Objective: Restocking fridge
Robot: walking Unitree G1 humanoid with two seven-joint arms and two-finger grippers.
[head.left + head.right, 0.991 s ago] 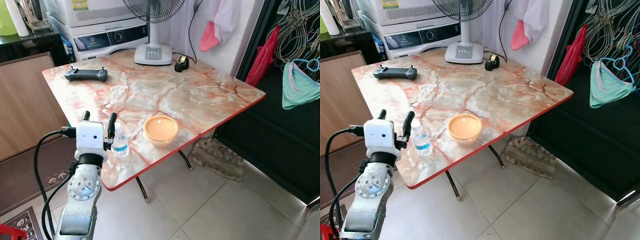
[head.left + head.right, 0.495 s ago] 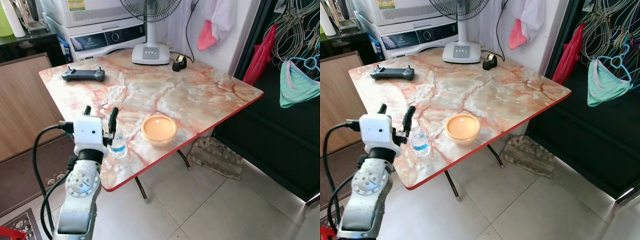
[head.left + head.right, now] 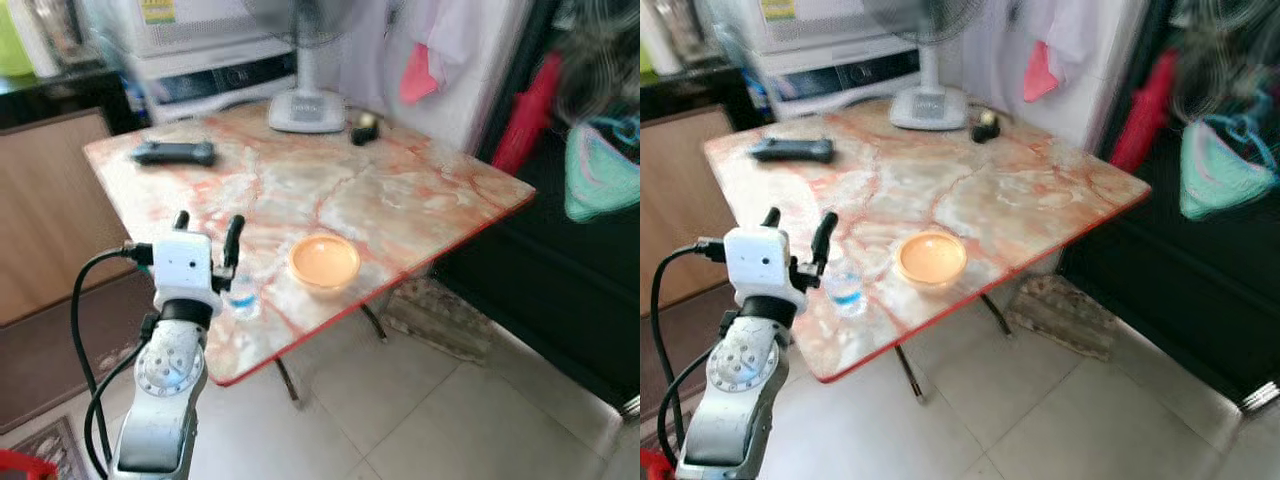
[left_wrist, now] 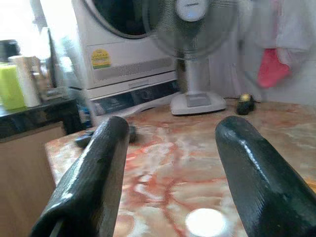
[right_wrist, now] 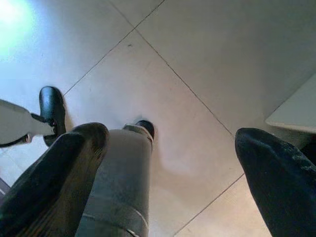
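Left eye view: small water bottle point(image 3: 241, 296) stands near desk point(image 3: 420, 200) front edge, orange bowl point(image 3: 324, 262) just beside it, contents unclear through blur. Left claw point(image 3: 207, 238) raised over the bottle, fingers spread, not touching. Right claw point(image 5: 168, 163) hangs spread over floor tiles point(image 5: 197, 44). Open floor beyond desk's near corner.

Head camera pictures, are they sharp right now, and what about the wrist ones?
Both eye views are motion-blurred: the fan and the water bottle smear. Left wrist view: fingers sharp, background soft. Right wrist view: floor tiles clear, glare at one corner.
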